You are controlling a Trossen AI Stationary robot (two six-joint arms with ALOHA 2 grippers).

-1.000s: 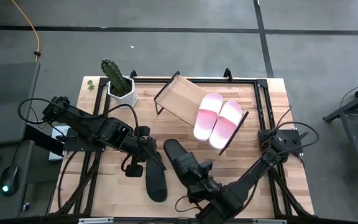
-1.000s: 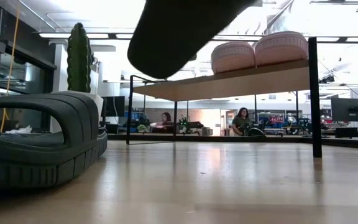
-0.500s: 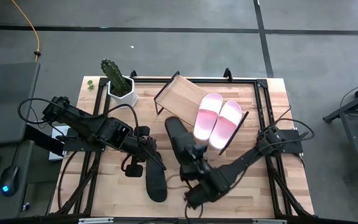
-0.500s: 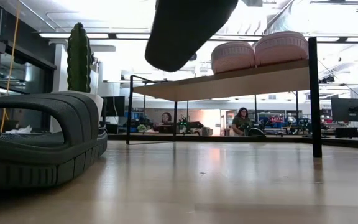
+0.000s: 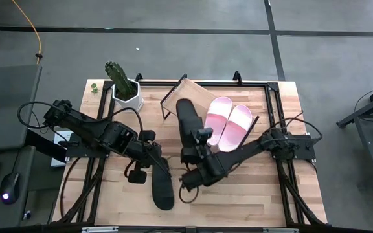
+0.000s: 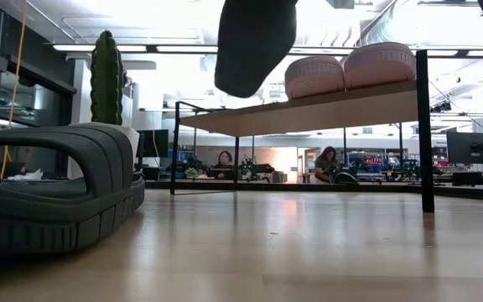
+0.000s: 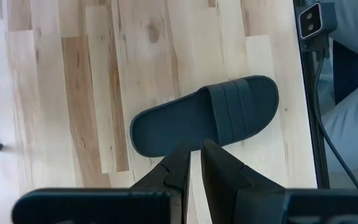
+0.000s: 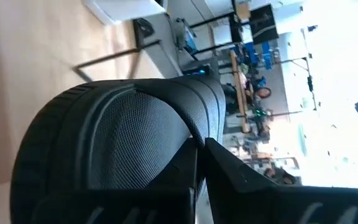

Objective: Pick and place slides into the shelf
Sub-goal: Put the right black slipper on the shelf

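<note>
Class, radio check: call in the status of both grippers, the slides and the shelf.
Right gripper shut on black slide, lifted beside the shelf. Left gripper near shut, empty, above second black slide on table. Pink slides shelved. Nothing blocking.

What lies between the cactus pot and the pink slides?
The high view shows the shelf and the black slide held by the right claw.

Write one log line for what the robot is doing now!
right gripper: shut on black slide, lifted by shelf | left gripper: over other black slide | pink slides: shelved
</note>
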